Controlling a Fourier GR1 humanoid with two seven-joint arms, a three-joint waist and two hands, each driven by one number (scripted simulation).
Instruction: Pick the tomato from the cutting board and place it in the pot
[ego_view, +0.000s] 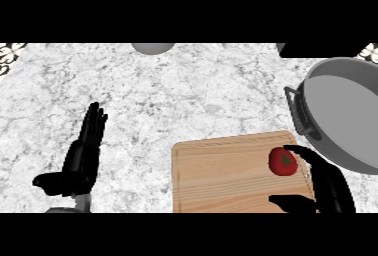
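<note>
The tomato (283, 161) lies on the board (221, 175), near the board's far right corner. The right hand (325, 187) is at the board's right edge, fingers curved over the tomato's right side and thumb below it on the board; the fingers are apart and not closed round the tomato, though whether a fingertip touches it cannot be told. The pot (343, 112) stands on the desk (184, 95) just beyond the board's right edge. The left hand (83, 155) rests well left of the board, fingers straight and together.
</note>
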